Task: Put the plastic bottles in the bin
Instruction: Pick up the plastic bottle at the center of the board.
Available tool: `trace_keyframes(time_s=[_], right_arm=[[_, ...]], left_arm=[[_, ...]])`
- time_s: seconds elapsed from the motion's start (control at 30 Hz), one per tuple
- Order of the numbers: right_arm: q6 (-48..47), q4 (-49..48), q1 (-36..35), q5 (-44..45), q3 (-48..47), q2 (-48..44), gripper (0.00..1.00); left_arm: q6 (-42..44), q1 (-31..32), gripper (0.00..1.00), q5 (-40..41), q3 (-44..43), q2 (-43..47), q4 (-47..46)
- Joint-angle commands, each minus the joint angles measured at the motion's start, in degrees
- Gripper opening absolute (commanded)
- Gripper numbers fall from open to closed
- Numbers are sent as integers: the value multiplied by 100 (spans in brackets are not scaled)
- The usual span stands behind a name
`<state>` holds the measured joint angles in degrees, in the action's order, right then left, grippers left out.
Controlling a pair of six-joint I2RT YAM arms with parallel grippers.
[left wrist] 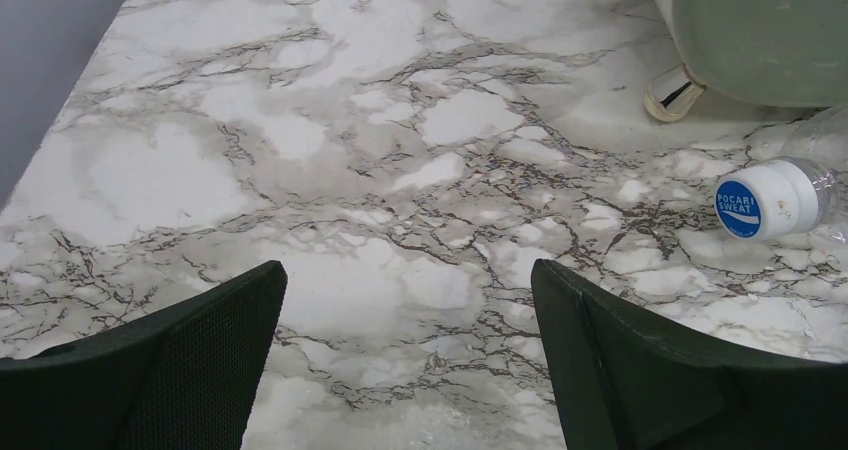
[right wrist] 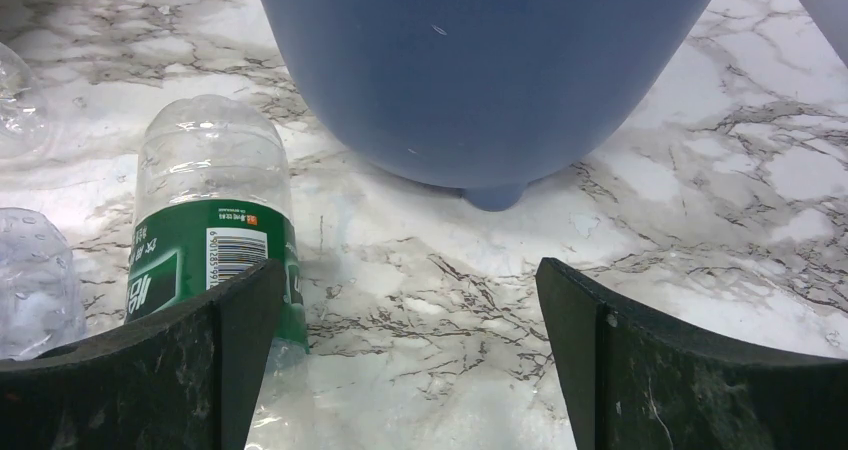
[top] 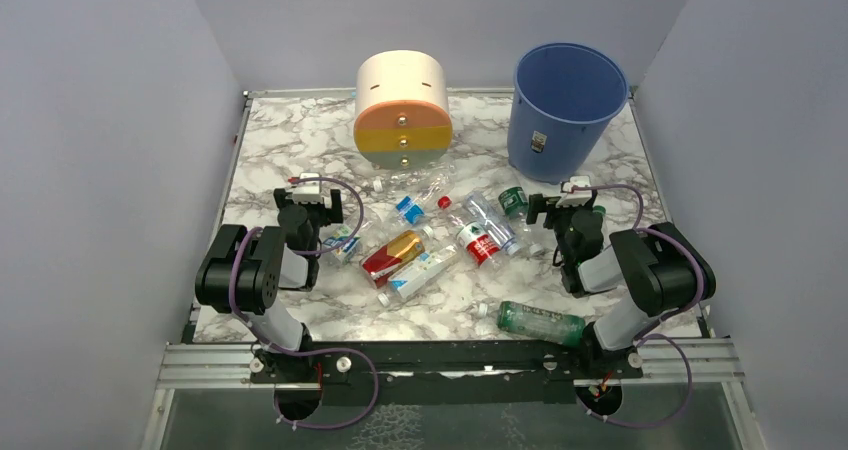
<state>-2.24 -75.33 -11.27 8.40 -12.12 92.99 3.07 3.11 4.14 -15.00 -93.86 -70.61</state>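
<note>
Marble veining covers the flat desk (top: pixel 300 140). The plastic bottles (top: pixel 440 240), thin crinkled see-through cylinders, lie on their sides in a loose cluster at mid-desk, mostly slanting. I see one green bottle (top: pixel 540 322) apart near the front edge, lying left to right, cap leftward. The bin (top: pixel 565 110), smooth, blue and tapered, stands upright at far right. A green-labelled bottle (right wrist: pixel 215 230) lies near its foot. My left fingers (left wrist: pixel 200 350) and right fingers (right wrist: pixel 660 360) are spread wide, holding nothing.
</note>
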Motion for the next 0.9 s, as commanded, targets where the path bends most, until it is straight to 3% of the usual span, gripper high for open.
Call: trace_keyframes(time_s=[0.0, 0.7, 0.87], right_arm=[[-34, -113, 20, -83, -85, 9, 99], [-40, -118, 19, -78, -80, 9, 99], [-228, -782, 14, -351, 275, -38, 99]], left_arm=[[44, 23, 99, 87, -61, -18, -155], [55, 24, 99, 78, -64, -18, -155], [53, 23, 99, 70, -28, 3, -206]])
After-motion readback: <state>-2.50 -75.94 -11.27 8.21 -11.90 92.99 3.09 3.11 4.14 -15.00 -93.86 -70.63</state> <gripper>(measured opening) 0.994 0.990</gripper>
